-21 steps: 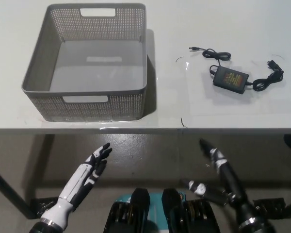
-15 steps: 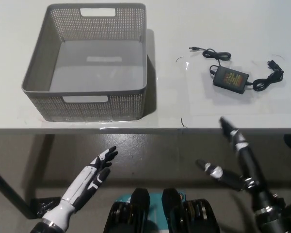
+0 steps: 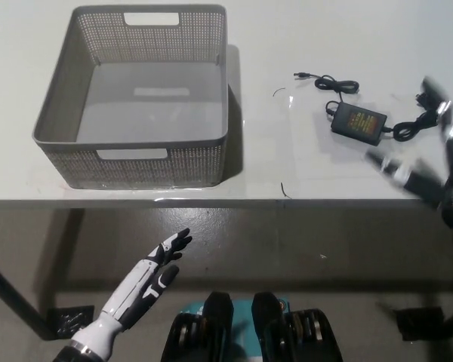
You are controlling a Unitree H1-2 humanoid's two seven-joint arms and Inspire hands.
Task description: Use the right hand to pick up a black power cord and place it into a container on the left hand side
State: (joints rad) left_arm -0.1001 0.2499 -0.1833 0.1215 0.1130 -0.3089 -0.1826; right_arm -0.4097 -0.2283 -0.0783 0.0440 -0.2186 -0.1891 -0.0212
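Note:
A black power cord with a boxy adapter (image 3: 359, 124) lies on the white table (image 3: 302, 45) at the right, its thin cable looping off both ends. My black right hand (image 3: 436, 154) is blurred at the right edge, just right of the adapter, open with fingers spread and not touching it. The grey perforated basket (image 3: 136, 94) stands empty on the table's left part. Below the table's front edge at the lower left hangs my white left hand (image 3: 152, 271), open and holding nothing.
The table's front edge (image 3: 226, 200) runs across the picture's middle, with grey floor below it. A dark table leg (image 3: 15, 305) shows at the lower left.
My right hand has risen from below the table's front edge up and to the right, now level with the adapter. The left hand has drifted slightly right.

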